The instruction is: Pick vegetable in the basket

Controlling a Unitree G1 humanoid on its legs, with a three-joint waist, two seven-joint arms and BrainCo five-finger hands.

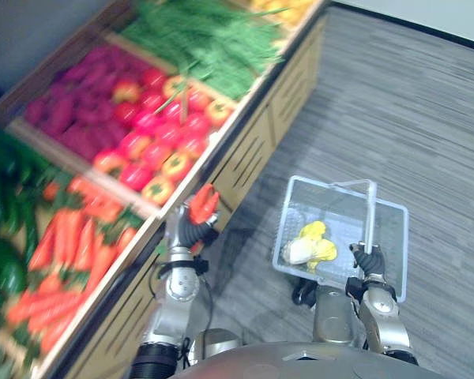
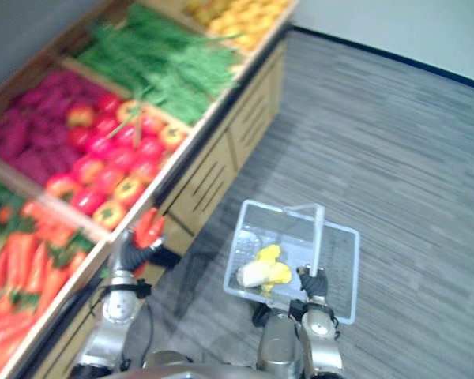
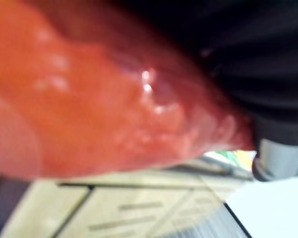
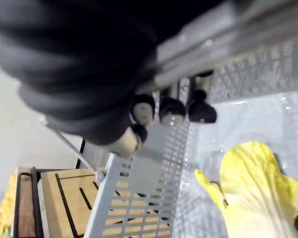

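Note:
A bunch of carrots is held up in my left hand [image 1: 191, 230], fingers curled round it, just off the front edge of the vegetable stand. In the left wrist view the bunch [image 3: 104, 99] sits right against the hand's dark cover [image 3: 258, 59]. My right hand [image 1: 369, 260] is shut on the upright handle [image 1: 370, 213] of a clear plastic basket [image 1: 391, 237], which hangs to the right of the carrots above the floor. A yellow-and-white leafy cabbage [image 1: 310, 243] lies in the basket. In the right wrist view my fingers [image 4: 171, 110] curl round the handle [image 4: 228, 34] above the cabbage [image 4: 253, 188].
The wooden stand [image 1: 245, 150] runs along the left, with bins of carrots [image 1: 71, 245], red and orange tomatoes [image 1: 154, 130], purple vegetables [image 1: 75, 110], green beans [image 1: 201, 35] and dark green vegetables [image 1: 4, 205]. Grey floor [image 1: 411, 103] lies to the right.

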